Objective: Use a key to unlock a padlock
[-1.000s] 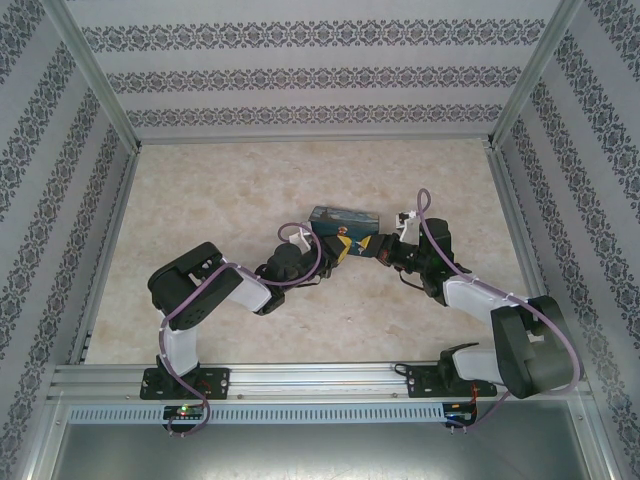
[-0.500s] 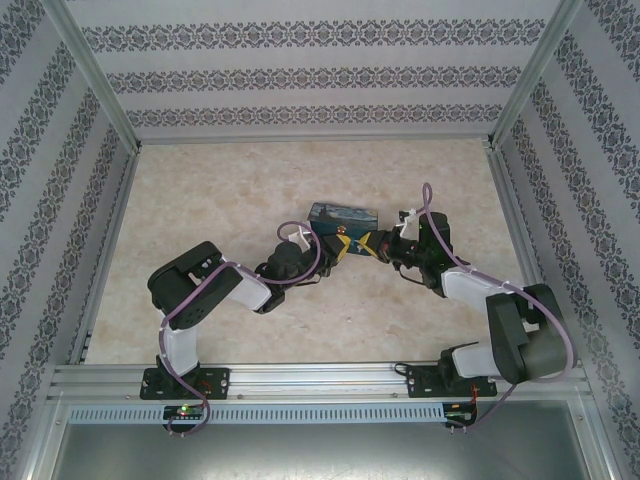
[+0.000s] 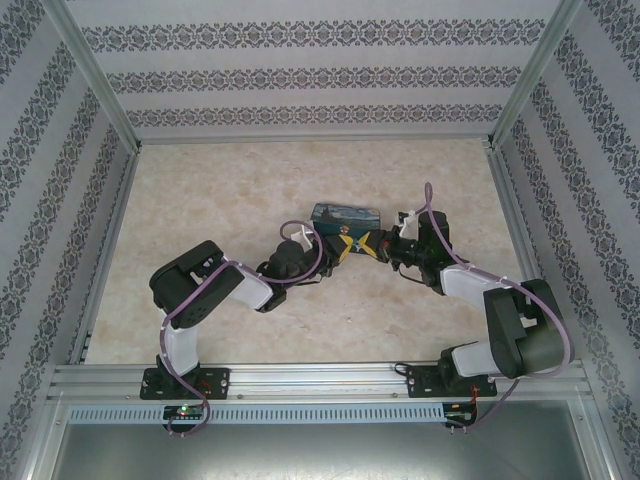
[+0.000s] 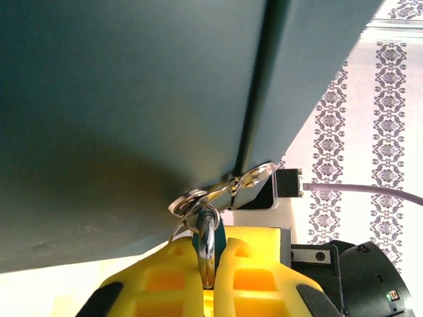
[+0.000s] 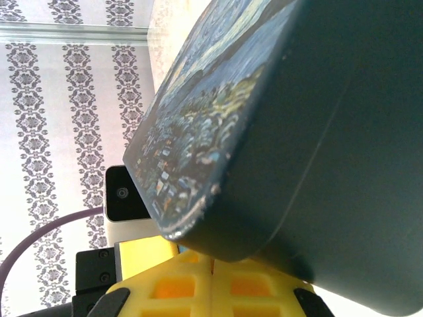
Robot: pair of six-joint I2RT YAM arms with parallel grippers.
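Observation:
In the left wrist view my left gripper (image 4: 210,264) is shut on the padlock (image 4: 209,243), a teal body with a silvery shackle hooked through the metal hasp (image 4: 228,191) of the painted tin (image 4: 119,112). My right gripper (image 5: 211,267) is shut just under the tin's corner (image 5: 218,178). Only a thin brownish sliver of the key (image 5: 211,263) shows at the seam between its fingers. From above, the left gripper (image 3: 340,247) and right gripper (image 3: 367,244) meet tip to tip in front of the tin (image 3: 345,212).
The tin rests on the marbled table (image 3: 230,190), ringed by patterned walls (image 3: 300,75) and an aluminium frame. The right wrist camera housing (image 4: 287,182) sits close behind the hasp. Purple cables (image 3: 432,215) arc over both wrists.
The right gripper has turned a little in place, and its elbow has swung inward. The tin has hardly moved. The left arm has held still.

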